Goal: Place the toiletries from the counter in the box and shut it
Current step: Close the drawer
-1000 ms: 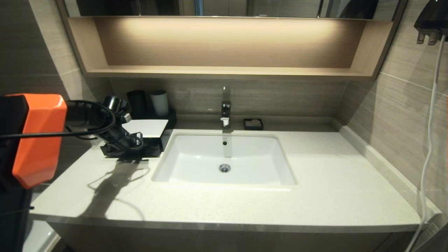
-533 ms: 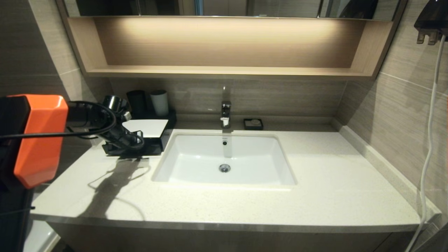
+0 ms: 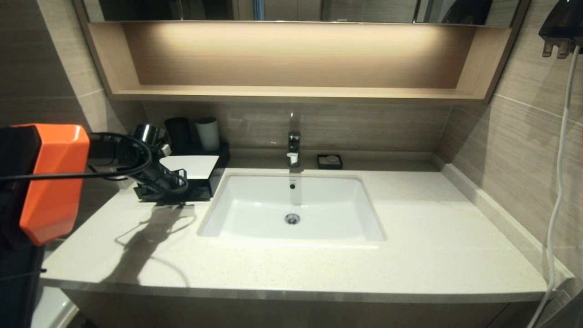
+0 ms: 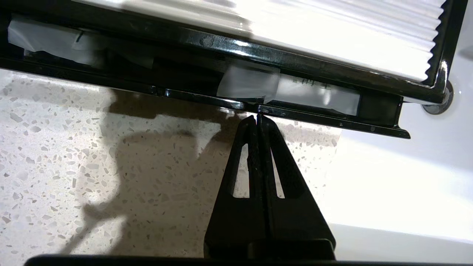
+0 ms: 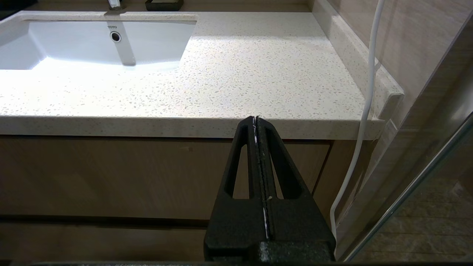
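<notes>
Drawer of box slightly out, left gripper pressed together, tips at its front edge

Packet lies inside drawer; it looks light, thin and slippery, drawer front stiff and glossy, best pushed at middle. Right gripper closed, parked in front of counter

The black box with white top panel sits on my tabletop left of the basin, its drawer slightly open, a clear packet inside.

Counter off-white, speckled; box black, top seemingly white.
</notes>
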### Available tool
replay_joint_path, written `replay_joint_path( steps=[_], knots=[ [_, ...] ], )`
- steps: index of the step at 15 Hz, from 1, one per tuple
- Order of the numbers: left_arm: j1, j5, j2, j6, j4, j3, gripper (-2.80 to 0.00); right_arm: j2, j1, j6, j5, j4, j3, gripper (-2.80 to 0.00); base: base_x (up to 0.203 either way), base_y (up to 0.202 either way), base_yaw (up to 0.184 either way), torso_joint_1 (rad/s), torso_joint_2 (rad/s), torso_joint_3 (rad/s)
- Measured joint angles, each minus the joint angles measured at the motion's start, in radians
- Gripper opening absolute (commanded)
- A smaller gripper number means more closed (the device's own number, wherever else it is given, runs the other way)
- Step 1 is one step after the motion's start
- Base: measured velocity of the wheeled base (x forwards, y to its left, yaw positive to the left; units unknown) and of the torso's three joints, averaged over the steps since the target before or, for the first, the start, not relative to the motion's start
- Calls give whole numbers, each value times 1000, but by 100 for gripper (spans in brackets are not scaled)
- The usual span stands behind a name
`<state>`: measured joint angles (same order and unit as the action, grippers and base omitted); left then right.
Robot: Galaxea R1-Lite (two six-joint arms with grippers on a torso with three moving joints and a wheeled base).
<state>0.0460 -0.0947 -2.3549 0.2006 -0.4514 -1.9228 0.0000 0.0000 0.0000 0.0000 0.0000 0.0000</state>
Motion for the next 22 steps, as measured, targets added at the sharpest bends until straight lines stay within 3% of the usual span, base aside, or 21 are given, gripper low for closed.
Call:
replay_joint_path(
  steps=[22],
  knots=[
    [0, 0, -8, 48, 35, 4, -280, 0, 0, 0, 0, 0, 0, -280, 0, 0, 0, 0, 0, 0]
  ],
)
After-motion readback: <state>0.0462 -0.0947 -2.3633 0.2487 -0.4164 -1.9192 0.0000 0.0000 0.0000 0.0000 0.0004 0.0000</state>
